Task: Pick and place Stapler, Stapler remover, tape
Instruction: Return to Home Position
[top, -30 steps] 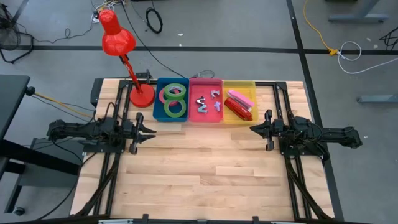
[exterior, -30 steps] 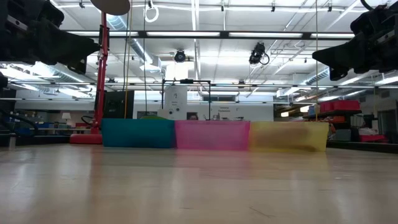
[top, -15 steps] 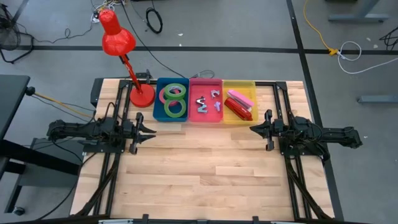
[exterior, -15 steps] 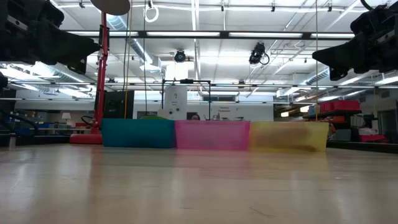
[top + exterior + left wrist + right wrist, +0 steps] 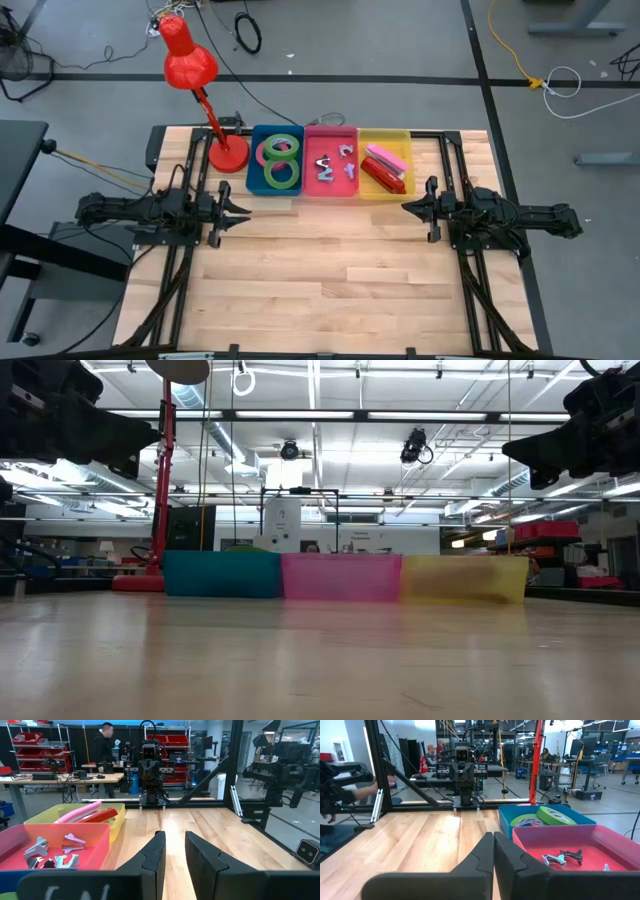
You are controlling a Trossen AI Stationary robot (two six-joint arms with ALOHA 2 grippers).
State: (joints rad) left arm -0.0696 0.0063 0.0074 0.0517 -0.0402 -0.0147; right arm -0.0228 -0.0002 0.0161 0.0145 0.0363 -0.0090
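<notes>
Three bins stand in a row at the table's far edge. The blue bin (image 5: 254, 165) holds the tape: two green rolls (image 5: 283, 176) and a red one (image 5: 271, 153). Several stapler removers (image 5: 328, 168) lie in the pink bin (image 5: 331, 189). A pink and a red stapler (image 5: 383, 172) lie in the yellow bin (image 5: 403, 140). My left gripper (image 5: 240, 212) hovers level at the table's left, its fingers a little apart (image 5: 173, 845) with nothing between them. My right gripper (image 5: 405, 208) hovers level at the right, shut and empty (image 5: 493, 845).
A red desk lamp has its base (image 5: 228, 156) on the table beside the blue bin and its head (image 5: 187, 58) past the far edge. Bare wood (image 5: 330, 265) lies between the arms and toward the near edge. People show in the room beyond the table.
</notes>
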